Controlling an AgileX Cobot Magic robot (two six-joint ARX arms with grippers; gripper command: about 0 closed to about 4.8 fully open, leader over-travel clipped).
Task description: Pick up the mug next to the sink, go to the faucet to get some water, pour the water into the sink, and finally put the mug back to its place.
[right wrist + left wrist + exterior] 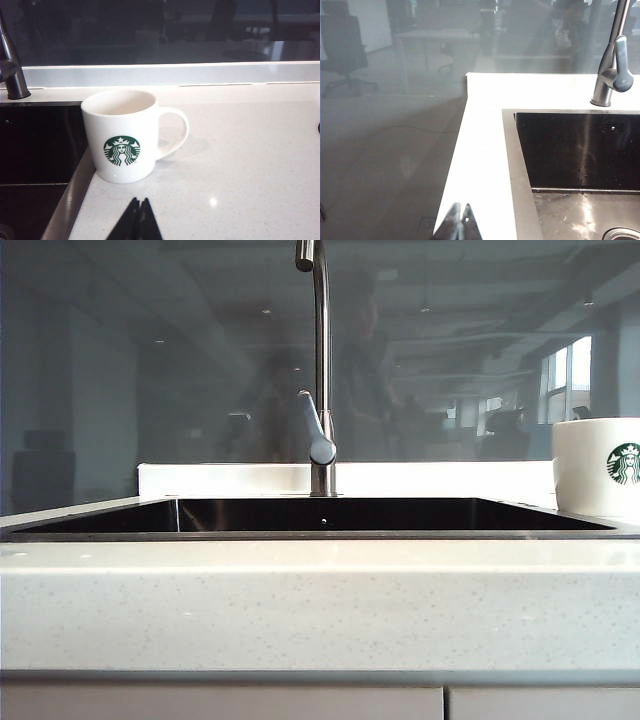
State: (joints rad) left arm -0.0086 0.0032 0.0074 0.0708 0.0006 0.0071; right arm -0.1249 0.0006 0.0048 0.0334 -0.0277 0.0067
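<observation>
— Speckled white countertop (320,610) around the sink (320,514). Where's the mug (122,135)?

— Upright on the counter, touching the sink's metal rim, handle turned away from the basin; the faucet (319,370) stands behind the sink.

— And the 2 grippers?

— Left gripper (461,222) is clenched and empty beside the sink's far side. Right gripper (138,220) is clenched and empty, near the mug, apart from it.

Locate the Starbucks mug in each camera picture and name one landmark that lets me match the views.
Exterior view: mug at the far right edge, on the countertop beside the sink, partly cut off.
Left wrist view: mug not in it.
Right wrist view: mug near the centre, upright, handle away from the sink.
Shared landmark: the faucet, whose base shows in all three views.
</observation>
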